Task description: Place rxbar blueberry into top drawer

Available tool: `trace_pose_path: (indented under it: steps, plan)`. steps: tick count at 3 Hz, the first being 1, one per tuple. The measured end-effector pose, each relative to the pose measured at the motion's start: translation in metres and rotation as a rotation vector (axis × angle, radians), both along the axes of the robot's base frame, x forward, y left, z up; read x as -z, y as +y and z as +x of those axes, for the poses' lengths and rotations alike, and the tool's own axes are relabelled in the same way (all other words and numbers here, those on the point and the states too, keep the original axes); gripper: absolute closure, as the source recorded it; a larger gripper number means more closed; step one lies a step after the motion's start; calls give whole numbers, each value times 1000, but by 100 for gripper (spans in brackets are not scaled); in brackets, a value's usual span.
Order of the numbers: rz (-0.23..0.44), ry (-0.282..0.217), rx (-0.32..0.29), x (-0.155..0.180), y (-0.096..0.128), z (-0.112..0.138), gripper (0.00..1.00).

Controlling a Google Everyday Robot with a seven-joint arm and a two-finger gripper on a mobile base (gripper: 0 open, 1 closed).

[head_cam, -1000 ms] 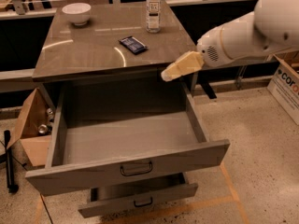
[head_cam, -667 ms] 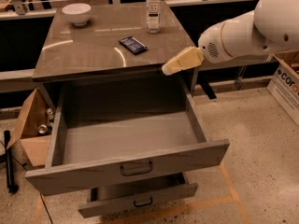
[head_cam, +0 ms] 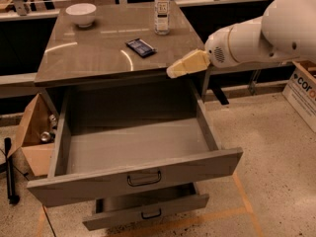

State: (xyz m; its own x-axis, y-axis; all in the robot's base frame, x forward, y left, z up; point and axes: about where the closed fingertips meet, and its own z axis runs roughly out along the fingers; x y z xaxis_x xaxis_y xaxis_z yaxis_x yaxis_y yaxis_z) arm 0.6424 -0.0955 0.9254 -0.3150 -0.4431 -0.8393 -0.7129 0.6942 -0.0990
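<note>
Over the table's (head_cam: 89, 58) right near edge, the gripper (head_cam: 172, 72); open or closed, cannot tell. Flat on the tabletop near it, far-left and apart, the rxbar blueberry (head_cam: 140, 47). Below, the top drawer (head_cam: 148, 174), pulled open.

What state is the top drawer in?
Open and empty: the wide grey top drawer shows bare floor. The cream hand hovers at a corner of the grey tabletop.

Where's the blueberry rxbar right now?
The rxbar blueberry lies on the countertop, right of centre, near the clear bottle; the end effector hovers by the edge nearby.
</note>
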Motion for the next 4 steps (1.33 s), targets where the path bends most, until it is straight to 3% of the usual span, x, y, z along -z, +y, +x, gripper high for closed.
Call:
trace_pose_path:
  steps: [1,4]
  plan:
    - [69,-67,-6,11,29,38,0]
    - [125,-115,-27,35,78,92,0]
